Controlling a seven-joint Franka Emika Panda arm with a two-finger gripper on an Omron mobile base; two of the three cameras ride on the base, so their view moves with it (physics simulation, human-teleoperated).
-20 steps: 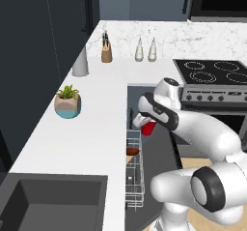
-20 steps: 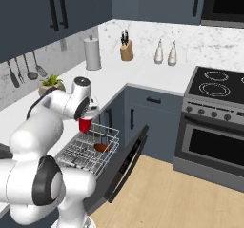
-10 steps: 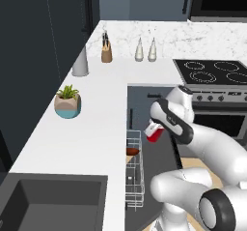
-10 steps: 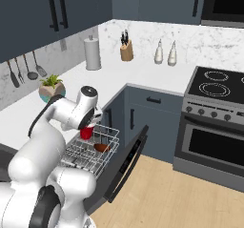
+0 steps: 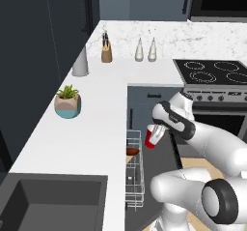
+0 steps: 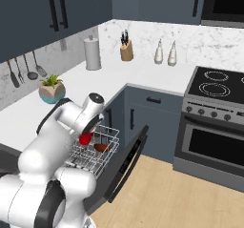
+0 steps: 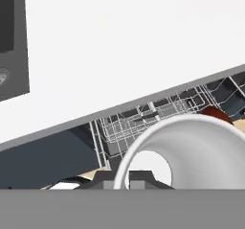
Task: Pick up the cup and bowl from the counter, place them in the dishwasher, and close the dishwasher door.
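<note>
From the left base view, the claw (image 5: 155, 134) is clamped on the red cup (image 5: 152, 137), which hangs tilted above the open dishwasher (image 5: 140, 177), at about 2 o'clock from the bowl (image 5: 132, 151). That bowl already sits in the white rack (image 5: 135, 177), just beside the worktop (image 5: 87, 133) edge. The door (image 5: 170, 150) lies dropped open beneath the arm.

From the right base view, the cup (image 6: 86, 138) shows under the wrist, over the near part of the rack (image 6: 95, 151), with the bowl (image 6: 101, 147) at roughly 4 o'clock from it. The door (image 6: 127, 161) slopes down toward the floor at 4 o'clock.

Through the hand view, the cup (image 7: 191, 151) shows its pale inside wall and fills the lower right; rack (image 7: 143, 118) wires lie beyond it under the worktop (image 7: 119, 46) edge, and a dark red sliver of bowl (image 7: 215, 113) peeks over the rim at 1 o'clock.

To do this step well, I'd judge the cup should be lowered straight into a free rack cell clear of the bowl, levelled first, and let go only once it rests on the wires. The door comes afterwards.
</note>
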